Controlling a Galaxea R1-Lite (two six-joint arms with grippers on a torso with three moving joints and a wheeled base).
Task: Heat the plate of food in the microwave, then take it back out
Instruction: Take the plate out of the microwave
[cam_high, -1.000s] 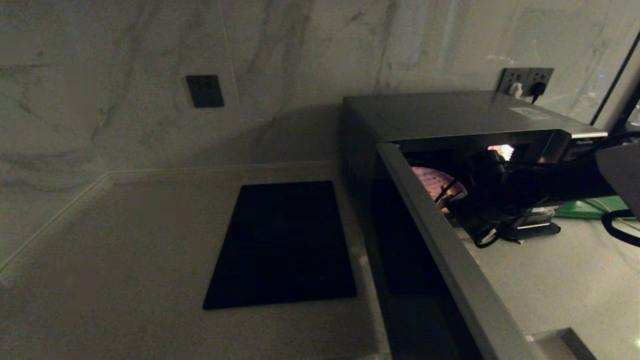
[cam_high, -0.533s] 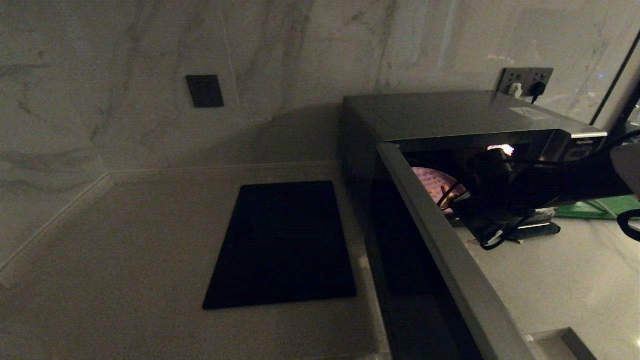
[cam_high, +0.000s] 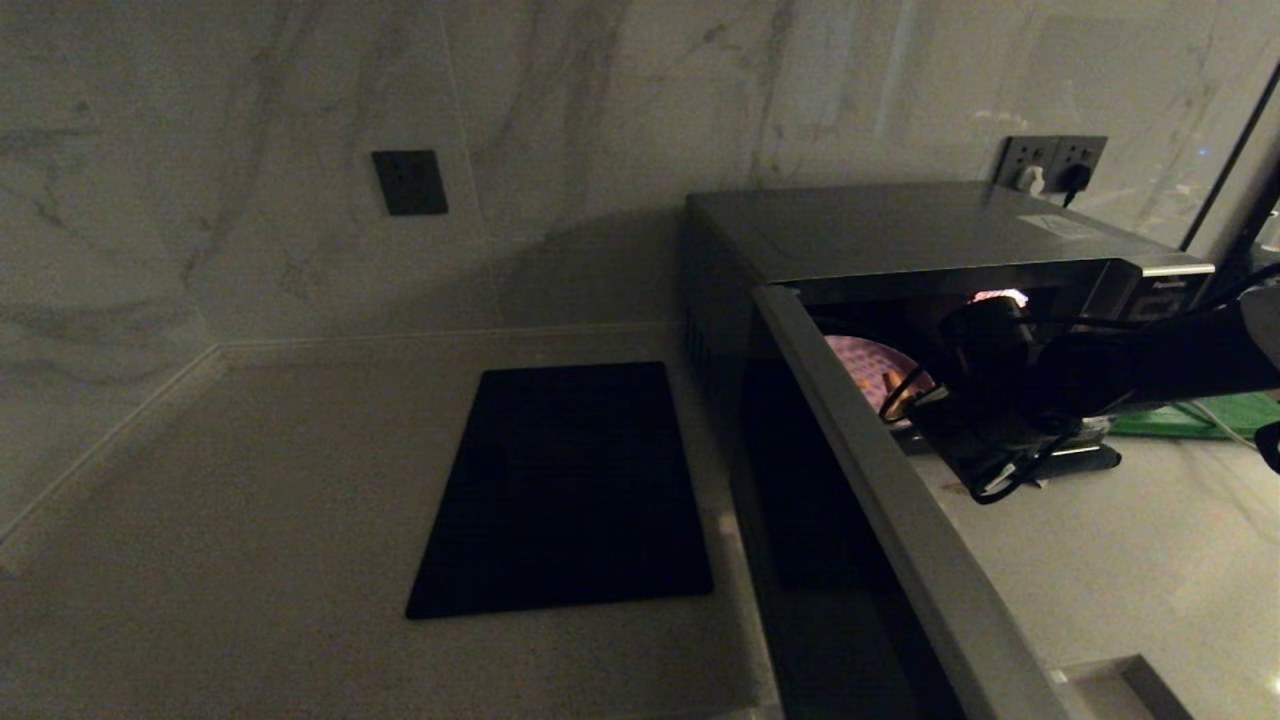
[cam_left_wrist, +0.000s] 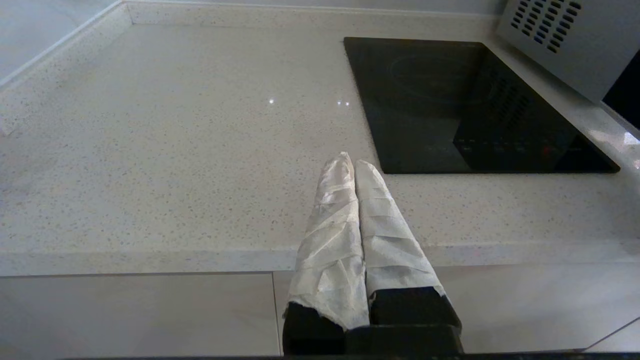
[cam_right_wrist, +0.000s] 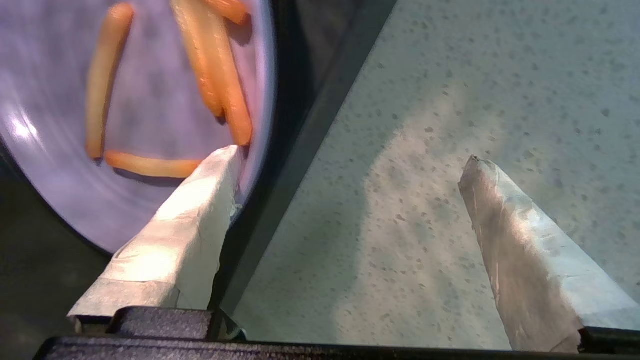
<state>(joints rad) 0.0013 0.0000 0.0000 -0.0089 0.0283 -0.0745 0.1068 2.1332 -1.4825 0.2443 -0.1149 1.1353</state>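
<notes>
A: Start at the left of the head view. What's there?

B: Bare counter, then the black cooktop (cam_high: 565, 490) at lower centre. The left gripper (cam_left_wrist: 350, 167) hangs parked over the counter's front edge, its wrapped fingers pressed together on nothing.

A: And right of centre?

B: The microwave (cam_high: 900, 230), its door (cam_high: 900, 520) swung open toward the camera. The plate of food (cam_high: 868, 362) sits in the lit cavity near the front opening, with the right gripper (cam_high: 925, 410) at the mouth.

A: Which step, would you say?

B: Either fetching the plate or having just set it in; I can't tell which.

A: The jaws?

B: Wide apart and empty. In the right wrist view one fingertip (cam_right_wrist: 220, 165) lies over the plate's near rim (cam_right_wrist: 262, 125); contact is unclear. The other hangs over the counter (cam_right_wrist: 450, 75), outside the cavity.

A: Next move?

B: If fetching, I'd judge it must bracket the rim, then close.
</notes>
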